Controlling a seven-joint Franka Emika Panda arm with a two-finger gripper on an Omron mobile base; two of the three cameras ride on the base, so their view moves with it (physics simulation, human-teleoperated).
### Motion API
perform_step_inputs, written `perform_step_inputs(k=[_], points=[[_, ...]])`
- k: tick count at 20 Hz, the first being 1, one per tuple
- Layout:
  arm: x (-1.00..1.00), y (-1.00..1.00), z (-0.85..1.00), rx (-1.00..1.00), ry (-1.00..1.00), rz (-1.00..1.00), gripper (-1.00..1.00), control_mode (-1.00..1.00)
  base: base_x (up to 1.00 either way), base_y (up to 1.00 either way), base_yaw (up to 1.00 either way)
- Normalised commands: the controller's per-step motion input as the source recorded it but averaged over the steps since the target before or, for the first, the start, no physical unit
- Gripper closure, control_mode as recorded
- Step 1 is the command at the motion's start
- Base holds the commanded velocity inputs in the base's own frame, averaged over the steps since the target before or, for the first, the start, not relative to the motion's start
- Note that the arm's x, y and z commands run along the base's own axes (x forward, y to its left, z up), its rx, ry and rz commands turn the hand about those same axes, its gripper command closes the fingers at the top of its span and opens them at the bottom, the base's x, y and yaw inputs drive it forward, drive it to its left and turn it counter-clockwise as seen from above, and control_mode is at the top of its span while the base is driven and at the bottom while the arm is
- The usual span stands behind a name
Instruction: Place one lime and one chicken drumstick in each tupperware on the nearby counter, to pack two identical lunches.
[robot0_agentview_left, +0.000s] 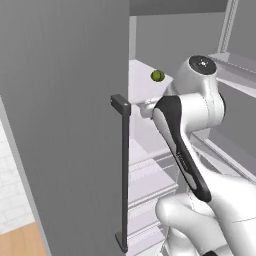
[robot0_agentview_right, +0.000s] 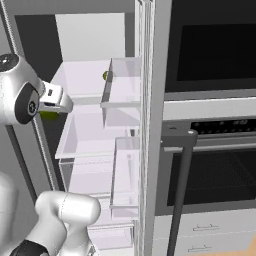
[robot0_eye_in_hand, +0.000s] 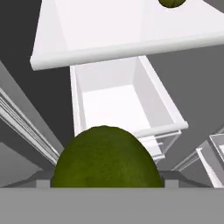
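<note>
Green and round, one lime (robot0_eye_in_hand: 105, 158) sits right in front of the hand camera, at 6 o'clock in the hand view. It lies between the gripper fingers. In the right base view a bit of this lime (robot0_agentview_right: 49, 115) peeks out just under the gripper (robot0_agentview_right: 60, 102), at about 9 o'clock. The jaws stand wide, but the lime is a wide thing, so I think the gripper has it or is about to. I cannot tell for sure if the fingers press on it.

A second lime (robot0_agentview_left: 157, 75) rests on a white fridge shelf (robot0_agentview_left: 142, 82) higher up, at about 1 o'clock in the left base view.

I think the job is only starting. One lime may be grabbed. Nothing is packed yet, as far as I can see. Both limes and both drumsticks must go into the two boxes on the desk.

Room to move is tight. The fridge door (robot0_agentview_left: 65, 125) with its dark handle (robot0_agentview_left: 123, 170) stands close on the arm's left. Door bins (robot0_agentview_right: 122, 90) and the fridge's side wall (robot0_agentview_right: 152, 125) stand close on its right. A shelf edge hangs above the hand, and a clear drawer (robot0_eye_in_hand: 127, 100) sits below it. The arm should pull straight back out.
</note>
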Motion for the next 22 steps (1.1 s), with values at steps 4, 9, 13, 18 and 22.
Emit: perform_step_inputs(k=[4,9,13,18,22], points=[[-0.60,0.00,-0.19,0.00,0.00,0.00,1.00,1.00,-0.25,0.00,0.00],[0.00,0.00,0.00,0.00,0.00,0.00,1.00,1.00,-1.00,0.00,0.00],[0.00,0.00,0.00,0.00,0.00,0.00,1.00,1.00,-1.00,0.08,0.00],[0.00,0.00,0.00,0.00,0.00,0.00,1.00,1.00,-1.00,0.11,0.00],[0.00,0.00,0.00,0.00,0.00,0.00,1.00,1.00,-1.00,-0.11,-0.14]])
